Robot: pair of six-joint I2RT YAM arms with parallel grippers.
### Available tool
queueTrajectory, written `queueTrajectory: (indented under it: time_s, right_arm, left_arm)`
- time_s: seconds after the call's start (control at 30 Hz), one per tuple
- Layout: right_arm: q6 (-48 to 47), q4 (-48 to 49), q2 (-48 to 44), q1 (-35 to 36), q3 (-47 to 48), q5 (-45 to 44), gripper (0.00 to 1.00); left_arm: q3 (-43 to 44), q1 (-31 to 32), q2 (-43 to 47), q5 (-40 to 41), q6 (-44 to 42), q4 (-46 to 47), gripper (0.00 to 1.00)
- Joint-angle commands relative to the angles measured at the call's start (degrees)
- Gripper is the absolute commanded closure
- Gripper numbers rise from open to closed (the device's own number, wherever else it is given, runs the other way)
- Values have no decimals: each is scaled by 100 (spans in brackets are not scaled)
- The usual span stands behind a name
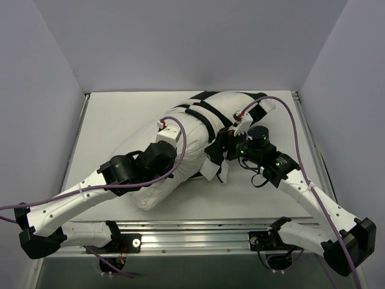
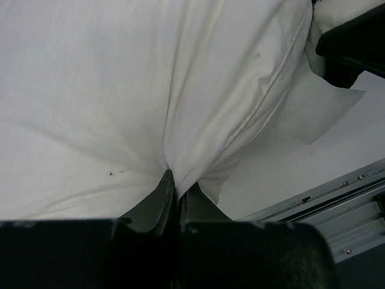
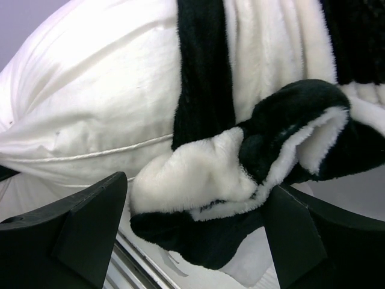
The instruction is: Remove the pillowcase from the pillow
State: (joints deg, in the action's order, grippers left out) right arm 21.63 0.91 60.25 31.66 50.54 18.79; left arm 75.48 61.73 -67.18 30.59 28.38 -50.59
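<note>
Pillow (image 1: 192, 152) lay diagonally on the table (image 1: 120, 120), with the pillowcase (image 1: 210, 111) bunched over its far-right half. Left hand (image 2: 174, 186) was pinched tight on the pillow's bare near-left end. Right hand (image 3: 198, 188) sat by the pillow's near edge, fingers spread, rolled hem between them. Plenty of bare table far-left of the pillow.
</note>
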Motion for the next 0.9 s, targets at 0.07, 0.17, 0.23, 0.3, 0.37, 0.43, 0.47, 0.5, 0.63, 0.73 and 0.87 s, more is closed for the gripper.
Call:
queueTrajectory:
  time_s: [0.07, 0.17, 0.23, 0.3, 0.37, 0.43, 0.47, 0.5, 0.63, 0.73, 0.87]
  right_arm:
    - [315, 111, 311, 51, -122, -832, 17]
    - [509, 611, 636, 60, -360, -658, 21]
    - [579, 910, 838, 51, -501, -666, 30]
    - [571, 990, 953, 42, -493, -963, 55]
    - [544, 990, 1138, -159, -432, -1140, 76]
    - [605, 973, 1339, -771, -230, -1202, 100]
    - [719, 964, 1410, -1054, -151, -1202, 100]
    - [851, 973, 1480, -1335, -63, -1184, 100]
    - [1510, 991, 1893, -2496, 691, -1140, 100]
    - [1590, 649, 2069, -2972, 1272, -1385, 100]
    - [1853, 376, 2158, -3595, 2063, -1334, 100]
  left_arm:
    - [283, -39, 99, 149, 54, 409, 98]
    - [344, -48, 108, 193, 1, 392, 98]
    - [353, -48, 134, 254, 27, 322, 98]
    - [336, -56, 187, 290, 62, 287, 98]
    - [379, -117, 301, 325, 27, 225, 98]
    - [563, -196, 389, 473, -95, -82, 98]
    - [851, -310, 407, 657, -183, -309, 98]
    - [1028, -398, 433, 746, -262, -416, 98]
    - [1924, -1153, 530, 712, -1060, -470, 98]
    - [2654, -1699, 417, 615, -1430, -505, 98]
    - [3121, -2068, 372, 764, -1660, -513, 98]
